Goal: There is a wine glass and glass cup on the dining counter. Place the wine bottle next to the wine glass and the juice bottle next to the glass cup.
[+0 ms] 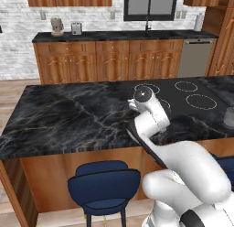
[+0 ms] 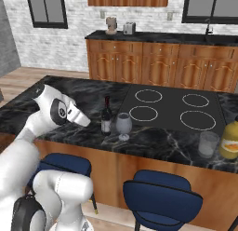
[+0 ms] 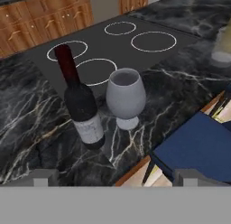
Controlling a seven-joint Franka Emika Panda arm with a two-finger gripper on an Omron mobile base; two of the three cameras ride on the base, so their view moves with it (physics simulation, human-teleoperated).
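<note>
Black white-veined marble dining counter carries all task items along its near edge. From left to right in the right base view: slim dark narrow-necked wine bottle, upright; grey translucent stemmed wine glass just beside it at 3 o'clock; small greyish translucent cylindrical glass cup well apart; stubby yellow-orange juice bottle just beside the cup at 3 o'clock. White cooktop rings lie at 12 o'clock. Gripper fingertips stand wide apart, holding nothing, with the wine bottle at 11 o'clock in the hand view
</note>
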